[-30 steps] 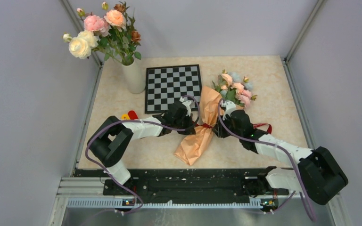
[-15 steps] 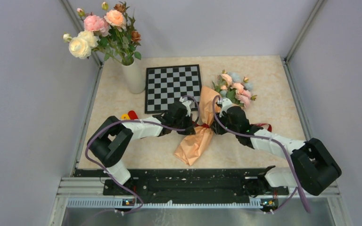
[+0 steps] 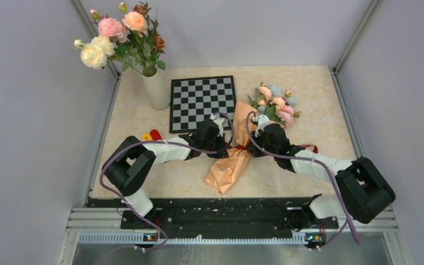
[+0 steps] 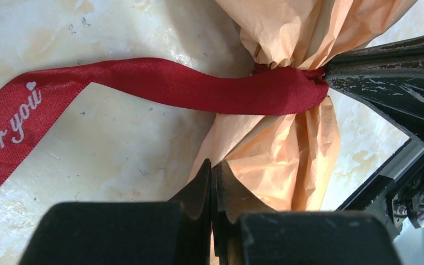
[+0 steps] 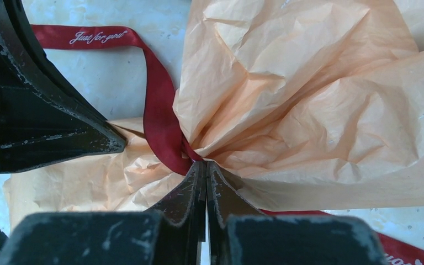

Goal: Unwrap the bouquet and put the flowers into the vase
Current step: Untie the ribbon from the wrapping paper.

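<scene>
Bouquet (image 3: 227, 168): crinkled peach paper cone, cinched by satin red ribbon (image 4: 199, 85). Arms low; left gripper (image 4: 212, 174) and right gripper (image 5: 205, 168) both pinched together, flanking it.

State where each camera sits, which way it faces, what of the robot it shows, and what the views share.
Top external: fixed above and behind the arm bases, facing down on the table; both arms show.
Left wrist: on the left arm, facing along its shut left fingers toward the ribbon; the right fingers enter at right.
Right wrist: on the right arm, facing along its shut fingers toward the bouquet; the left fingers show at left.
Shared: both wrist views see the ribbon's knot, from opposite sides.
</scene>
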`<state>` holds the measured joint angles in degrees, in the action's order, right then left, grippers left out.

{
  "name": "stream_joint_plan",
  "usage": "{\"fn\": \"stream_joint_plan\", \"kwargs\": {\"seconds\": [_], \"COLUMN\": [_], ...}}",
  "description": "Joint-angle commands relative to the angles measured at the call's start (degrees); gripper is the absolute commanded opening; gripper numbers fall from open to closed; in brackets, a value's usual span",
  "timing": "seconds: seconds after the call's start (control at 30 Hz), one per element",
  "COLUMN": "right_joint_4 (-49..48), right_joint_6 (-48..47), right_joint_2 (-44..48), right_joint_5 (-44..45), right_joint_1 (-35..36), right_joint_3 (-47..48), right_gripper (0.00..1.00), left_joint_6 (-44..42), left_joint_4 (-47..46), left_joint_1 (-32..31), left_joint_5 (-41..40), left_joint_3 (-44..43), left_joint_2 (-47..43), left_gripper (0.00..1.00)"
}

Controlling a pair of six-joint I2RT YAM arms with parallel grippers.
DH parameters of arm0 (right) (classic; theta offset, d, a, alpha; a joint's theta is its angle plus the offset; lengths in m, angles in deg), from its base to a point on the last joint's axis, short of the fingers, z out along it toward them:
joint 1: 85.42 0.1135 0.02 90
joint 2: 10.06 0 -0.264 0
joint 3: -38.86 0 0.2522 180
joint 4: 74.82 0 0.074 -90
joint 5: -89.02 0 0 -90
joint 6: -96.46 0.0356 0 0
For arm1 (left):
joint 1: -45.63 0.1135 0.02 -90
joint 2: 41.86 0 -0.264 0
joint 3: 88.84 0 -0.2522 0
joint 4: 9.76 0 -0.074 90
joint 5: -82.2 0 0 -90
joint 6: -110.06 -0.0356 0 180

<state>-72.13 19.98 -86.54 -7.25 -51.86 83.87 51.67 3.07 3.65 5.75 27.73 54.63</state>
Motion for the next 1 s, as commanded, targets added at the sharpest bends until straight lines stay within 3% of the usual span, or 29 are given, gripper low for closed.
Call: {"fn": "stream_joint_plan", "kwargs": {"seconds": [0.0,0.43,0.8,0.97], "right_joint_4": [-2.97,-3.87,-1.85,1.10], "right_joint_6": [-0.43,1.33,2.82,2.38], "right_joint_2": [-0.05,5.44,8.53,8.62], "right_joint_5": [-0.18,2.22,-0.94,-3.22], "right_joint_1": [-0.51,-0.51,-0.51,-0.50], "right_joint_3": [2.23,-3.00,-4.33,-1.61], "right_gripper": [0.00,0.00,0.00,0.12], "left_joint_6": [0.85,2.27,2.51,2.49], "left_joint_4": [0.67,2.54,3.21,3.07], "left_joint_1": [0.23,0.20,0.38,0.40], "left_joint_5": [-1.32,-4.89,-5.24,-5.10], "left_joint_3": [-0.98,-0.45,-0.33,-0.38], "left_joint_2": [-2.00,-2.01,-2.00,-2.04], "left_gripper": [0.00,0.00,0.00,0.00]}}
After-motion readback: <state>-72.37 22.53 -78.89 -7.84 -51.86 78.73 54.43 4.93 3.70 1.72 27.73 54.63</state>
